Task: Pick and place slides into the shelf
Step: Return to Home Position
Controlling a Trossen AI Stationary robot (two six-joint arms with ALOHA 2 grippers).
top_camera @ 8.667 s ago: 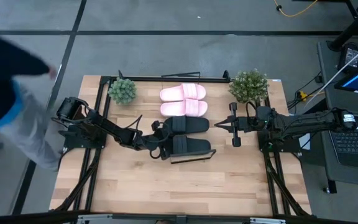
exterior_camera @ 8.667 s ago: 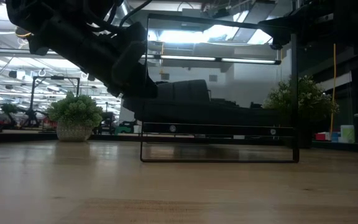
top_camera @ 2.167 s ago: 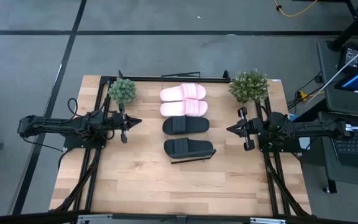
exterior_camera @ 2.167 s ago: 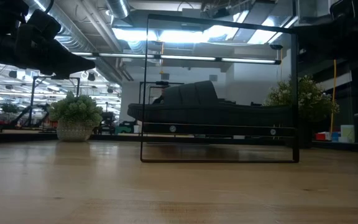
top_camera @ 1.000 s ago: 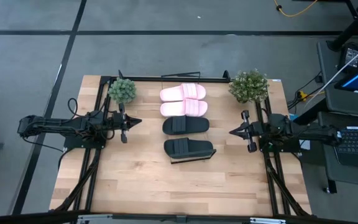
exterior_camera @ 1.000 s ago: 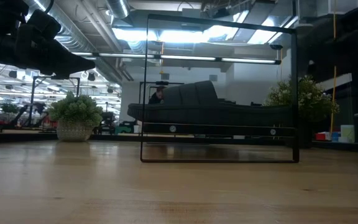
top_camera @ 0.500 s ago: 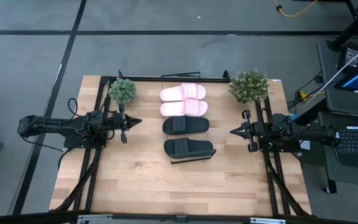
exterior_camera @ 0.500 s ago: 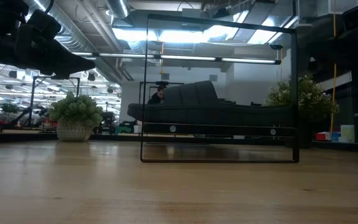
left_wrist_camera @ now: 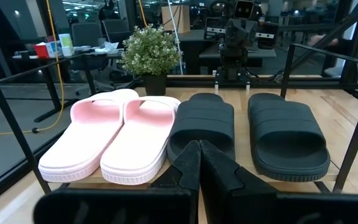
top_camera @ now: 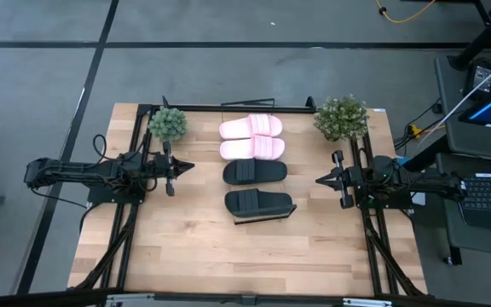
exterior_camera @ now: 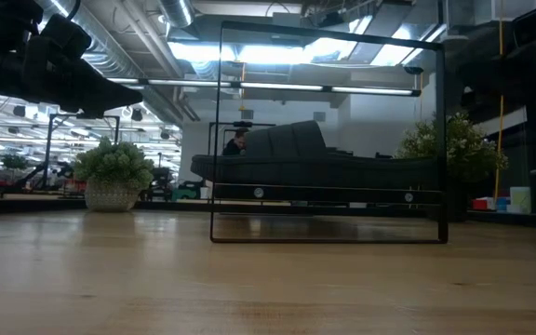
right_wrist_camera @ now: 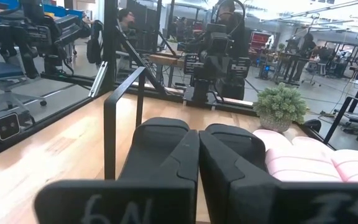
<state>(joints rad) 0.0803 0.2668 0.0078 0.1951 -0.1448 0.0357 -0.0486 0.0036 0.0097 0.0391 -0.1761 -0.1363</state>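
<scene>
Four slides (top_camera: 255, 171) lie on the shelf, left pincer (top_camera: 192, 167) and right pincer (top_camera: 319, 180) pressed together.

Four slides (top_camera: 254, 171) filling table centre, black shelf frame (exterior_camera: 328, 240) upright around them, small plant (top_camera: 168, 124) and larger plant (top_camera: 341, 118) at far corners, bare tabletop (top_camera: 228, 256) across near half, open lane either side out to left gripper (top_camera: 189, 167), right gripper (top_camera: 319, 180).
</scene>
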